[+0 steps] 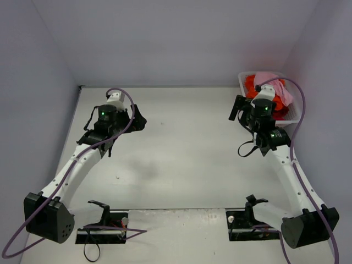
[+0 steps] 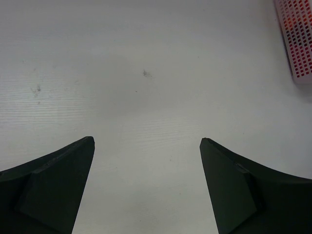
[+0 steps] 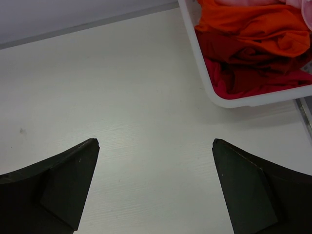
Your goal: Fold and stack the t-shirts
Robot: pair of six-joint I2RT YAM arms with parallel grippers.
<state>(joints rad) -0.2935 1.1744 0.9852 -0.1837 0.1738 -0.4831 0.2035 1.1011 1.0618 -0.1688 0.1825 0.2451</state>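
The t-shirts lie crumpled together in a white mesh basket [image 1: 300, 113] at the back right corner. A light pink one [image 1: 269, 77] sits on top of the bright orange-red ones [image 1: 285, 99]. In the right wrist view the orange-red cloth [image 3: 248, 29] fills the basket [image 3: 204, 73], and only a sliver of pink shows at the top edge. My right gripper [image 1: 237, 109] [image 3: 155, 141] hangs open over bare table just left of the basket, holding nothing. My left gripper [image 1: 138, 122] [image 2: 146, 139] is open over the table's back left, pointing right, also with nothing in it.
Grey walls close the table on the left, back and right. The basket's mesh side [image 2: 297, 39] shows at the top right of the left wrist view. Both arm bases and purple cables [image 1: 82, 159] occupy the near edge.
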